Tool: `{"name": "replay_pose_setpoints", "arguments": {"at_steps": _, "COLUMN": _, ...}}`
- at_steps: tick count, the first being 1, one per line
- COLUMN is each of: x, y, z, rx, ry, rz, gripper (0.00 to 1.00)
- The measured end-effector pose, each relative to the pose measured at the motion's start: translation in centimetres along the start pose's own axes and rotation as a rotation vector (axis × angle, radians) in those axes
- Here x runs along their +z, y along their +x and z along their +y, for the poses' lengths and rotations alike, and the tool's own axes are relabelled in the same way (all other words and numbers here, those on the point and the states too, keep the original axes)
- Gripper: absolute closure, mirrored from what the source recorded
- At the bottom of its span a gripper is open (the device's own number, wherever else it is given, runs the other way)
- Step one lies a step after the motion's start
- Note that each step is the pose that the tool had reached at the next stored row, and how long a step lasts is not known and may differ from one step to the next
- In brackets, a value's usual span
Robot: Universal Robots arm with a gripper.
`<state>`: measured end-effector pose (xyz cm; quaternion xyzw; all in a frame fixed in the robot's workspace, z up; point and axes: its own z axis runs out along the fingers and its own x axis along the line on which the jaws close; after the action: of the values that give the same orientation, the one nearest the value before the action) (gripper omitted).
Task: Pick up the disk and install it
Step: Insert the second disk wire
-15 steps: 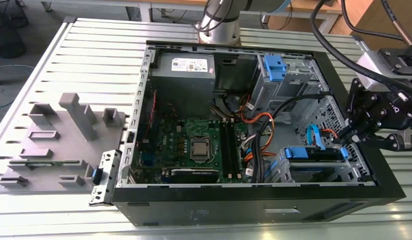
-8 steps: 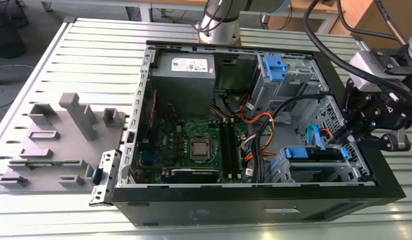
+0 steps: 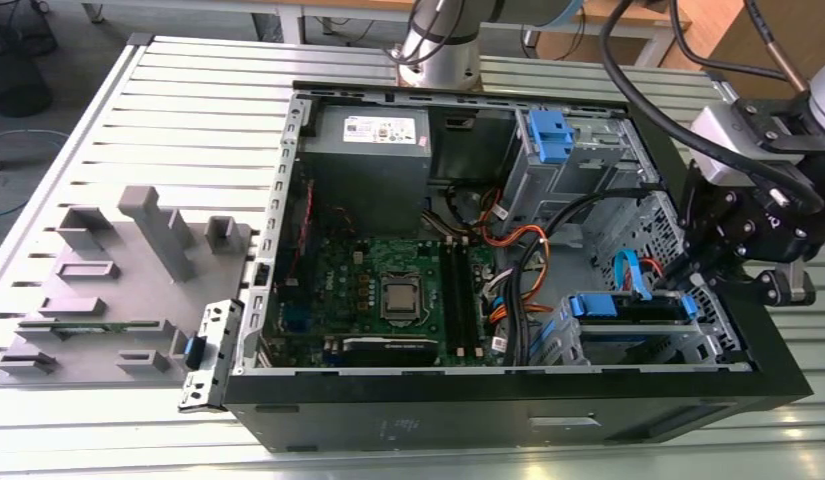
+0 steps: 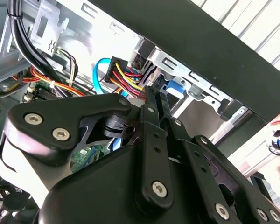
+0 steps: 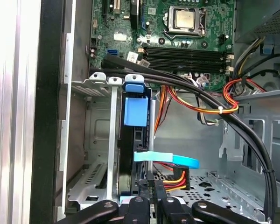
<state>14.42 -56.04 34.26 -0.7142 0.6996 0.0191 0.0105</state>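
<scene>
The disk (image 3: 626,305) stands on edge in the lower drive cage (image 3: 652,345) at the exterior view's right of the open computer case, its blue carrier frame showing on top. In the first wrist view the disk's blue tab (image 5: 135,112) fills a slot between the cage's metal walls. My gripper (image 3: 699,285) hangs just over the disk's end nearest the case wall. Its two fingers are shut together with nothing between them, as both wrist views show (image 5: 151,184) (image 4: 154,95). I cannot tell whether the tips touch the disk.
A blue data cable (image 5: 170,159) and coloured power wires (image 5: 175,177) lie beside the disk's end. Black cables (image 3: 519,290) cross to the motherboard (image 3: 392,290). A grey power-supply box (image 3: 369,135) and an upper cage with a blue latch (image 3: 552,135) sit behind. Grey fixtures (image 3: 119,270) stand outside the case.
</scene>
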Motion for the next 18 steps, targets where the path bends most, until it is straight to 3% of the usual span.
{"name": "replay_pose_setpoints", "arguments": {"at_steps": 10, "x": 0.01, "y": 0.97, "z": 0.23, "rx": 0.000, "ry": 0.0015, "rz": 0.0001, "gripper": 0.84}}
{"name": "replay_pose_setpoints", "arguments": {"at_steps": 18, "x": 0.32, "y": 1.25, "z": 0.28, "rx": 0.000, "ry": 0.0017, "rz": 0.0002, "gripper": 0.84}}
